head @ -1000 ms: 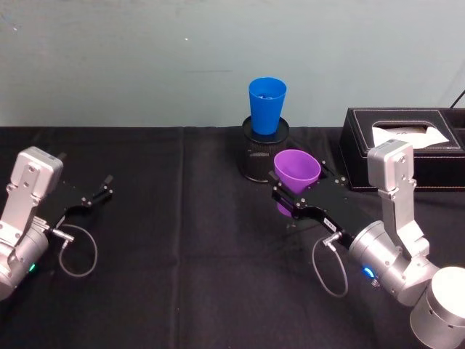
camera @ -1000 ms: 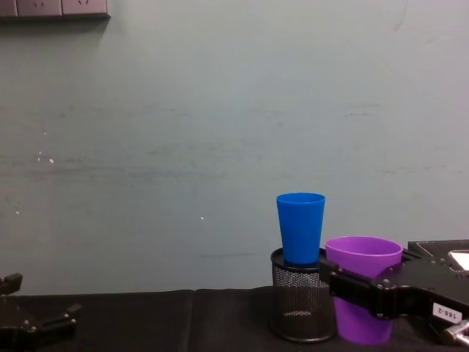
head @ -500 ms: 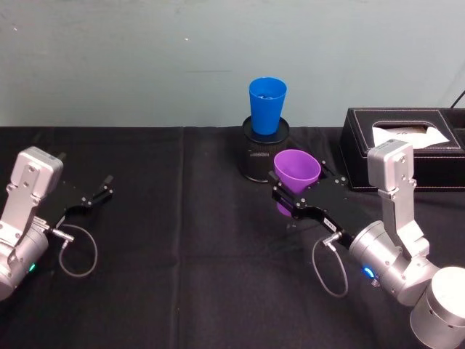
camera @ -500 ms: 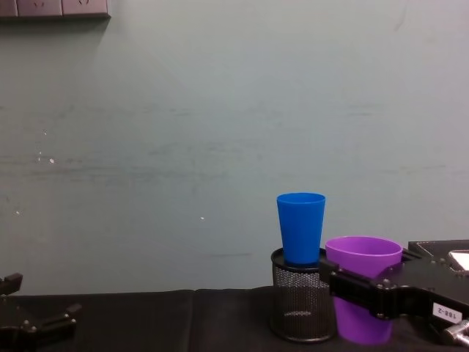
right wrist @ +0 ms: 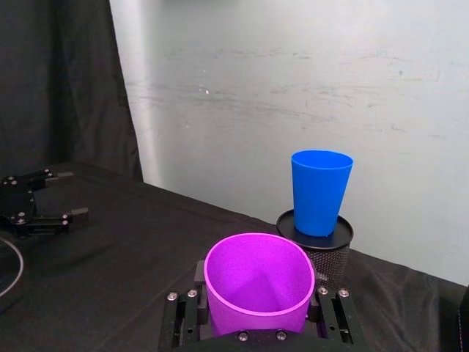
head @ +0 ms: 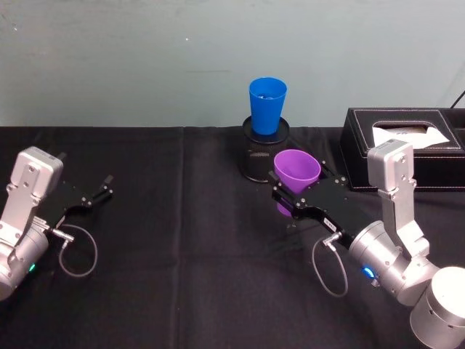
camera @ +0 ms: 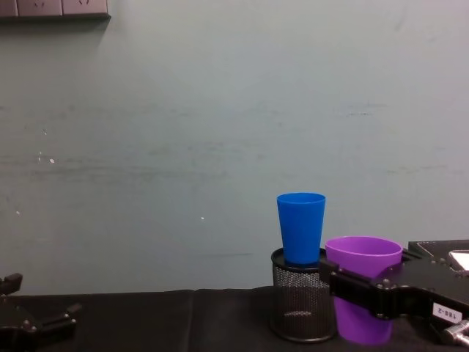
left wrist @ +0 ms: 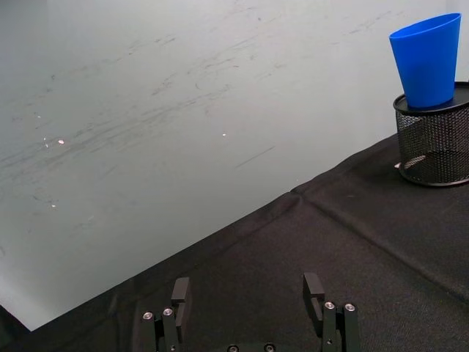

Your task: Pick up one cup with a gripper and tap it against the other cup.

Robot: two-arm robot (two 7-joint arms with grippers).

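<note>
A robot's two arms reached over a black-clothed worktop before a pale wall. The right tool was clamped around the middle of an upright purple cup, one finger on each side of it. The cup was near the middle of the worktop, just beside a black mesh holder. From the chest view, whether the cup's base was clear of the cloth could not be told.

A blue cup stood upright on top of that holder, so it sat higher. The purple rim reached only to the blue cup's lower part. A black tissue box sat further right. The left tool was parked at the far left with its fingers spread wide and nothing between them.

The step appeared to be bringing the purple cup up to the blue one. It would go best with a small lift first, so that wall would meet wall above the holder's rim. A slow sideways approach and a light touch would suit, since the perched blue cup looked easy to topple.
</note>
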